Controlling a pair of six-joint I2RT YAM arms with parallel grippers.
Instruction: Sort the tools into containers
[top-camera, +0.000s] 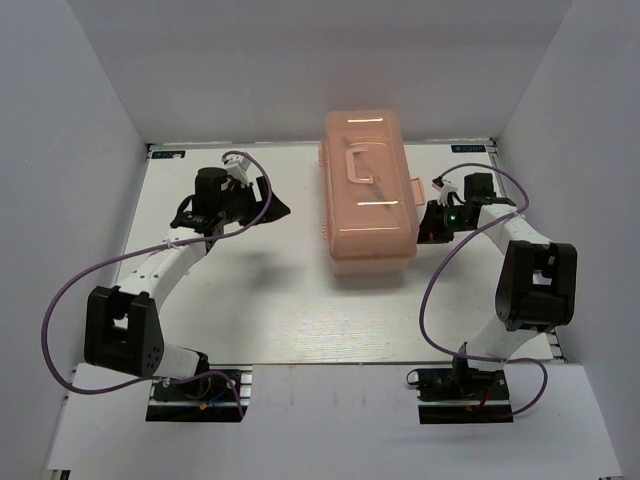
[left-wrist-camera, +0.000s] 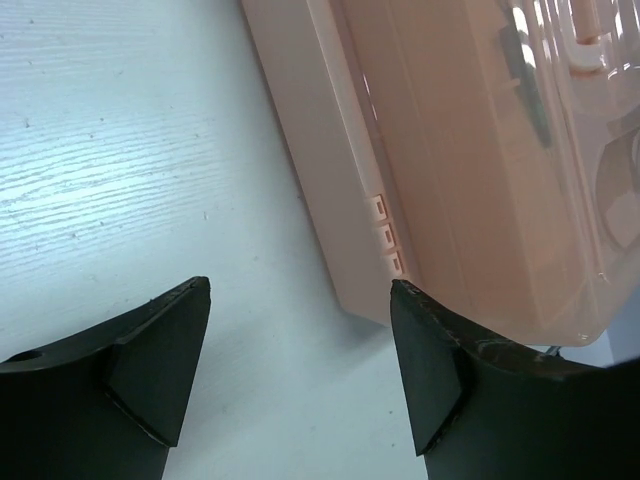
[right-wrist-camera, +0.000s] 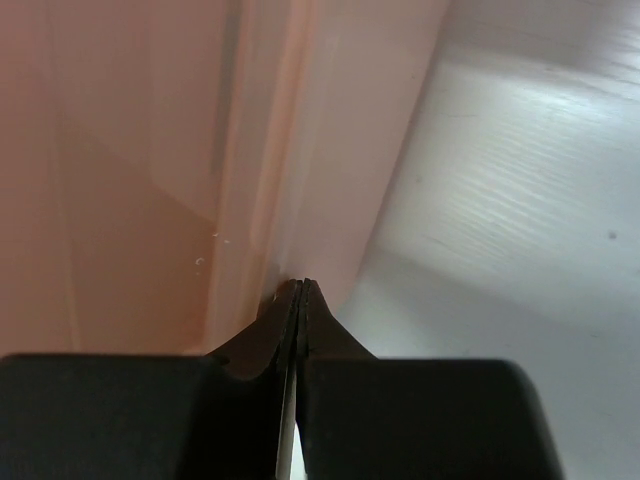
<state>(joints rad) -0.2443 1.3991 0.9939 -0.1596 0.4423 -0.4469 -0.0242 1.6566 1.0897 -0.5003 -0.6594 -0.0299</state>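
Right claw (right-wrist-camera: 301, 287) pinched shut, tips at the right wall of the toolbox (top-camera: 365, 200); left claw (left-wrist-camera: 300, 285) gaping, empty, just beside its left wall. Lid's down, no tools showing on the surface (top-camera: 280, 310), so sorting looks finished. Next: back both arms off; open room either side.

The right gripper (right-wrist-camera: 301, 292) is seen pressed closed, tips at the pink toolbox (right-wrist-camera: 150, 150) wall ahead; table (right-wrist-camera: 520, 200) is seen rightward.

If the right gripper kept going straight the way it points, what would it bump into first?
The pink toolbox: the shut right gripper aims at its side wall, with the tips so close they may already touch it; depth is unclear.
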